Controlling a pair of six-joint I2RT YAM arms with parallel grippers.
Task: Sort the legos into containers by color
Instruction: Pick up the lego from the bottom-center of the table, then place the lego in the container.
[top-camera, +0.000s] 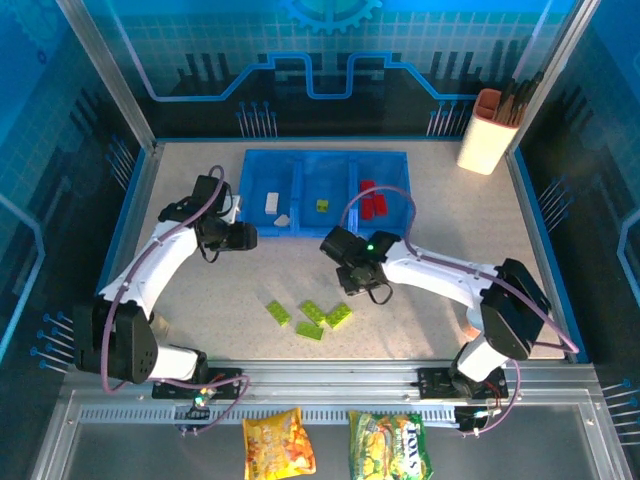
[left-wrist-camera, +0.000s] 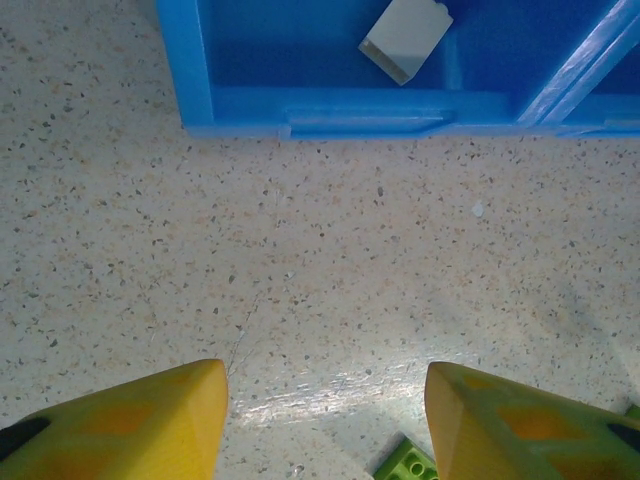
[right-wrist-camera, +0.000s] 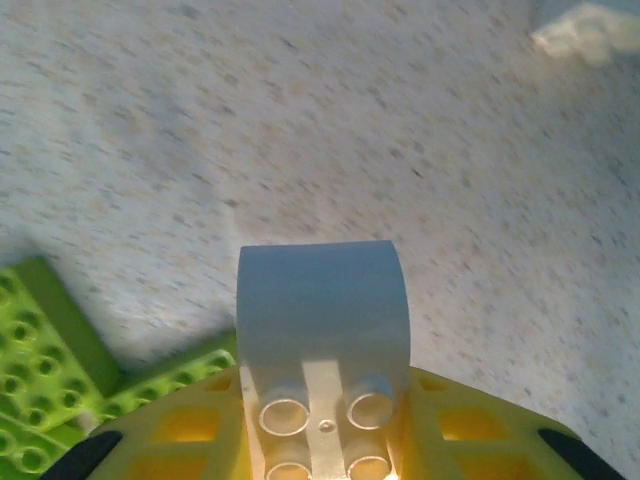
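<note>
Top view: blue tray (top-camera: 325, 158) sits mid-table toward the far side, with three compartments side by side.
- Left compartment: two white bricks (top-camera: 271, 202), one near the front wall.
- Middle compartment: one lime green brick (top-camera: 322, 206).
- Right compartment: red bricks (top-camera: 372, 202) clustered together.

Four loose green bricks (top-camera: 313, 312) lie on the speckled table (top-camera: 200, 300) in front of the tray, close to one another and well clear of its front wall.

Right gripper (top-camera: 350, 262) is between the tray and the loose green bricks. In the right wrist view its yellow fingers (right-wrist-camera: 470, 430) pinch a held white brick (right-wrist-camera: 323, 310), studs toward the camera and rounded end pointing away. Green bricks show at lower left below it. A pale blurred shape (right-wrist-camera: 590, 30) lies at upper right, possibly another brick; it is too soft to tell.

Left gripper (top-camera: 240, 237) is just in front of the tray's left compartment. In the left wrist view its fingers (left-wrist-camera: 150, 420) are spread wide with nothing between them but bare table. The tray wall lies ahead, a white brick inside it, and a green brick corner (left-wrist-camera: 410, 462) shows at the bottom edge.

White-and-orange cup (top-camera: 488, 130) of utensils stands at the far right corner. Two snack bags (top-camera: 278, 443) lie beyond the near rail.
</note>
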